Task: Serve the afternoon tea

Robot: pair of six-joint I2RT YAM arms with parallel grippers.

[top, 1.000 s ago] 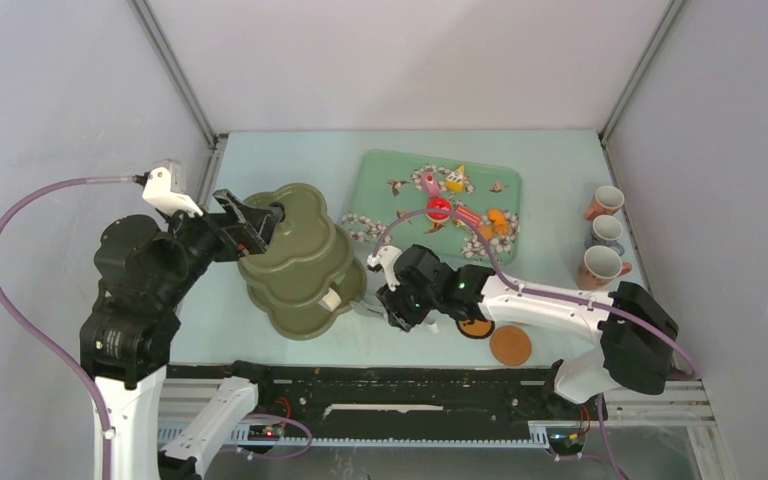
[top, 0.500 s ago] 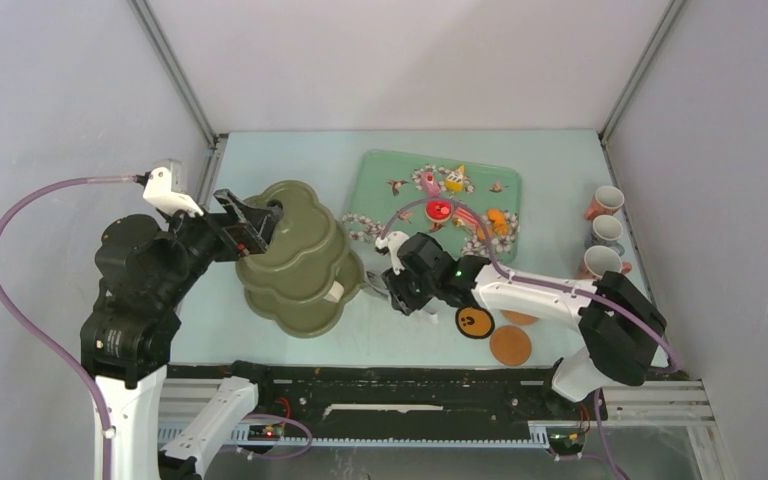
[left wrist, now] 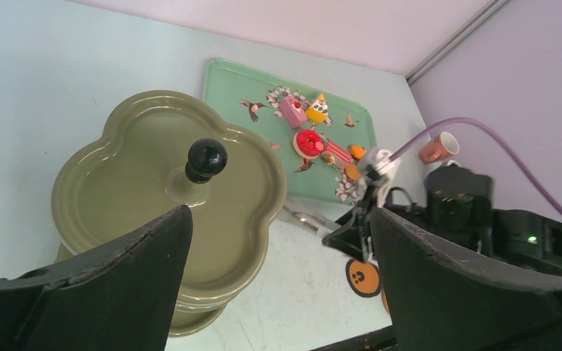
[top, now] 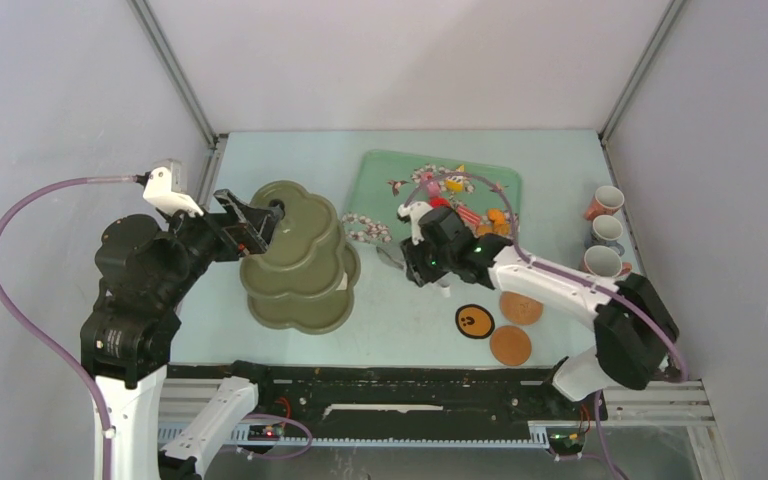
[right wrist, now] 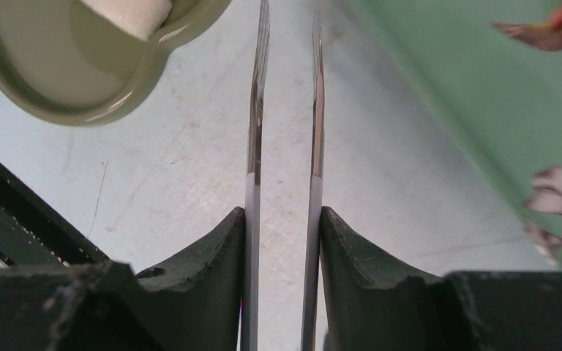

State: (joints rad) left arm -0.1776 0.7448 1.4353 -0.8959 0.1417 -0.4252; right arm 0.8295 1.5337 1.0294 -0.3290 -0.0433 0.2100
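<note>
The olive-green three-tier stand stands at the left, and its black knob shows in the left wrist view. My left gripper is open and empty, hovering by the stand's top tier. My right gripper is shut on the metal tongs, whose two blades point towards the stand's lowest tier. Toy pastries lie on the mint tray. Three cups stand at the right edge. Three round coasters lie near the front.
A small white piece lies in the stand's lowest tier. The tray's edge is right of the tongs. The right arm stretches above the coasters. Grey walls close in the table on three sides.
My right gripper has carried the tongs back and to the right, from beside the stand's lower tier towards the tray. The stand now sits more level. The left arm has not moved.
</note>
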